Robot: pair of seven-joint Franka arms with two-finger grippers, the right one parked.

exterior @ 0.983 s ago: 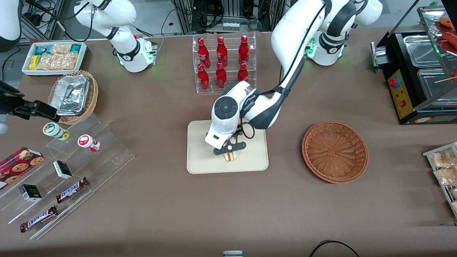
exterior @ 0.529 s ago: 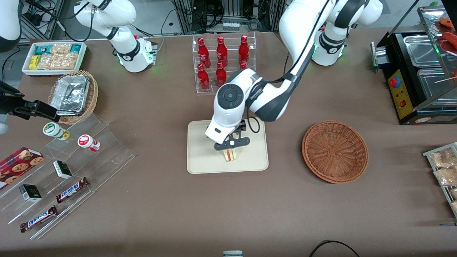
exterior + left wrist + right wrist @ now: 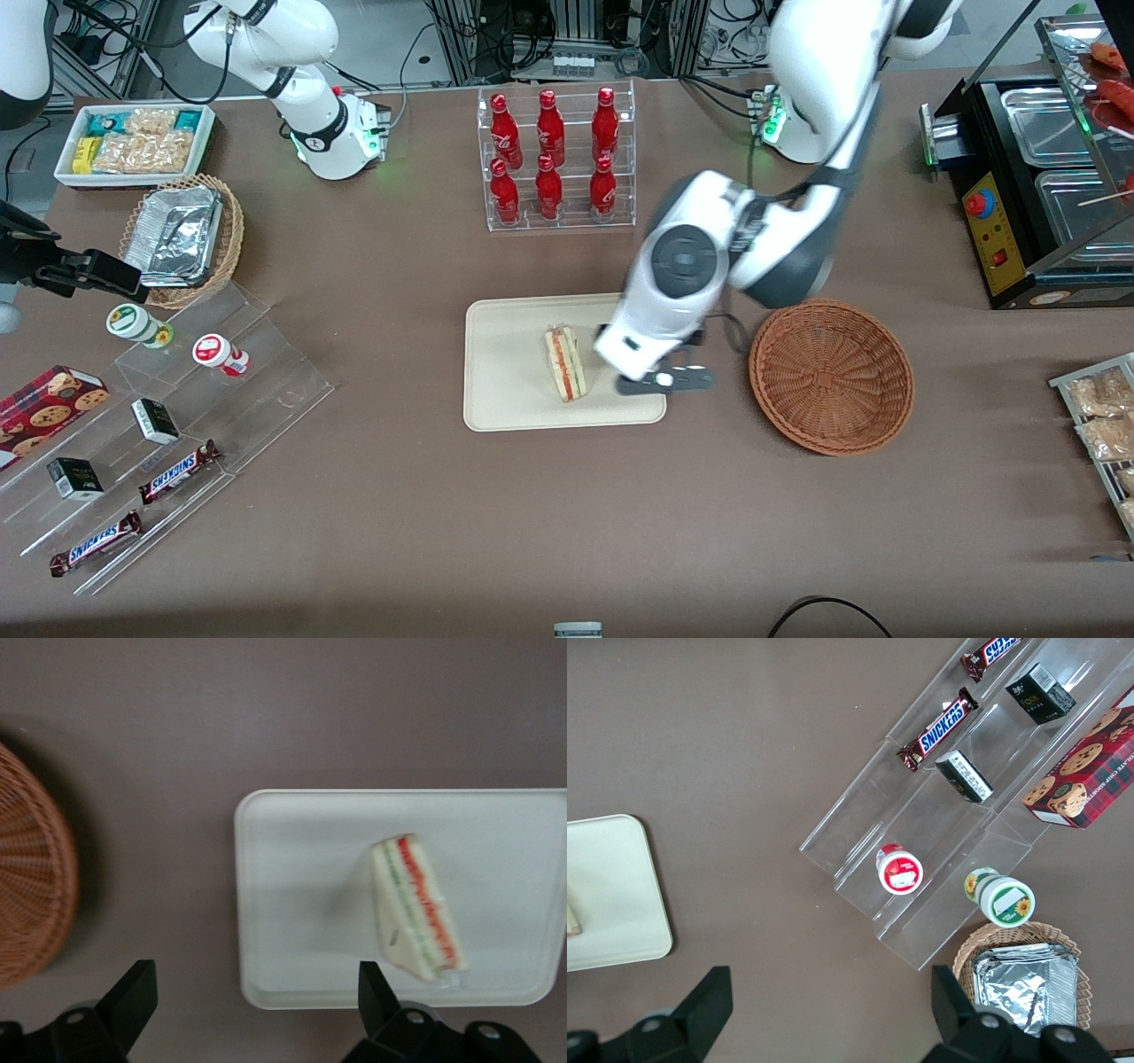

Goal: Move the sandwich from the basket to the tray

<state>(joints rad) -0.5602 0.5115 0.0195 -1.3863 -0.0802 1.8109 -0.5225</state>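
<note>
The sandwich (image 3: 564, 363) lies on the cream tray (image 3: 505, 390), its red, orange and green cut edge showing; it also shows in the left wrist view (image 3: 416, 908) on the tray (image 3: 301, 904). The reddish-brown basket (image 3: 831, 377) holds nothing; its edge shows in the wrist view (image 3: 31, 877). My left gripper (image 3: 664, 381) is open and holds nothing. It hangs above the tray's edge, between the sandwich and the basket, apart from both; its black fingertips (image 3: 133, 988) show spread wide in the wrist view.
A clear rack of red bottles (image 3: 554, 159) stands farther from the front camera than the tray. Toward the parked arm's end are a tan basket with foil containers (image 3: 182, 239), a white snack box (image 3: 133, 142) and clear steps with snacks (image 3: 177, 425). A black food warmer (image 3: 1036, 177) stands at the working arm's end.
The gripper rose and swung off the sandwich toward the basket. The sandwich now lies uncovered on the tray.
</note>
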